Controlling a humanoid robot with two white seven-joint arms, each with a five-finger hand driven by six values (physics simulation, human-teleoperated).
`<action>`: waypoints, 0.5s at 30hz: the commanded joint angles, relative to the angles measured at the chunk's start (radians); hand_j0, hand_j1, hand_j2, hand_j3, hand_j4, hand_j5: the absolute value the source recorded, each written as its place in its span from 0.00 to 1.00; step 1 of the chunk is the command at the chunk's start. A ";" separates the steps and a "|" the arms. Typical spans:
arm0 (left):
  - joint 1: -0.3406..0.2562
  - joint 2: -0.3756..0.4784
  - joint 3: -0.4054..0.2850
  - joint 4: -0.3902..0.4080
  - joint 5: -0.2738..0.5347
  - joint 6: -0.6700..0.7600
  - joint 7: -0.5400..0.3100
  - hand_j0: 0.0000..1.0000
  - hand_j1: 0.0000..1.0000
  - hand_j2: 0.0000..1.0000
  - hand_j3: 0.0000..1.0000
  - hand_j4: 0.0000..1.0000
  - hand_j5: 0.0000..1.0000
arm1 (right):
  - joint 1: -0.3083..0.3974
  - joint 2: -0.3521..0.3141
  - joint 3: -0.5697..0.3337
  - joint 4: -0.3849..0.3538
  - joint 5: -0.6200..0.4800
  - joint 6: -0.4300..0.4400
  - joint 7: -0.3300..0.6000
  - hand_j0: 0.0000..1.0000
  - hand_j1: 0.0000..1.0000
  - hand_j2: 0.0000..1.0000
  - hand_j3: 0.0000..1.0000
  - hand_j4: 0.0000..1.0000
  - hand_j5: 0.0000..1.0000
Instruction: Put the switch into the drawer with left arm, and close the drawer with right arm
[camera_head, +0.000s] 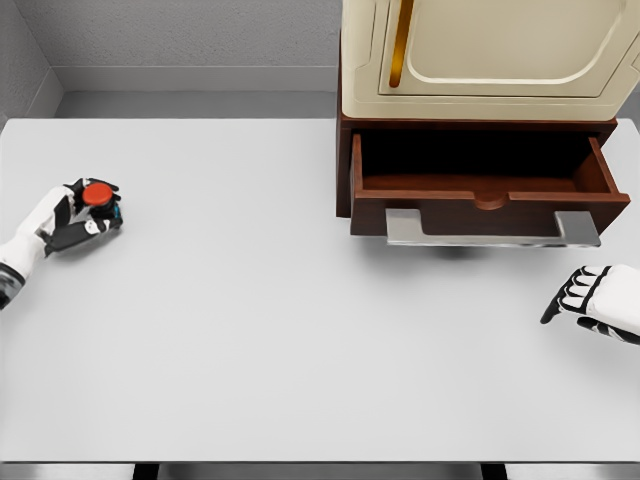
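Table (250, 330) spreads white under me; the drawer (485, 190) stands pulled out at the far right. My right robot hand (600, 300) rests below it, fingers relaxed. My left robot hand (75, 215) grasps the red-buttoned switch (97, 194) at the left edge.

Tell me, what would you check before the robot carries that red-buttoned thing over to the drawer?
1. Left hand gripping the switch: ok, fingers wrapped around it.
2. Drawer open: ok, pulled out.
3. Drawer interior free: cannot tell, it is dark inside.
4. Table between switch and drawer unobstructed: ok.
5. Right hand out of the way: ok, it rests open below the drawer handle, not touching it.
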 joint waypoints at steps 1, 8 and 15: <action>0.000 0.001 0.001 -0.048 0.007 0.006 0.000 0.46 0.46 0.46 0.46 0.46 0.46 | 0.000 -0.003 -0.001 0.000 -0.007 -0.001 -0.001 0.60 0.60 0.60 0.60 0.60 0.60; -0.003 0.001 0.001 -0.086 0.005 0.008 -0.001 0.46 0.46 0.46 0.46 0.46 0.46 | -0.009 -0.008 -0.006 0.000 -0.013 -0.001 -0.004 0.60 0.60 0.60 0.60 0.60 0.60; 0.001 0.001 -0.001 -0.166 0.002 0.008 -0.001 0.46 0.46 0.46 0.46 0.46 0.46 | -0.018 -0.006 -0.020 0.000 -0.021 -0.001 -0.008 0.60 0.60 0.60 0.60 0.60 0.60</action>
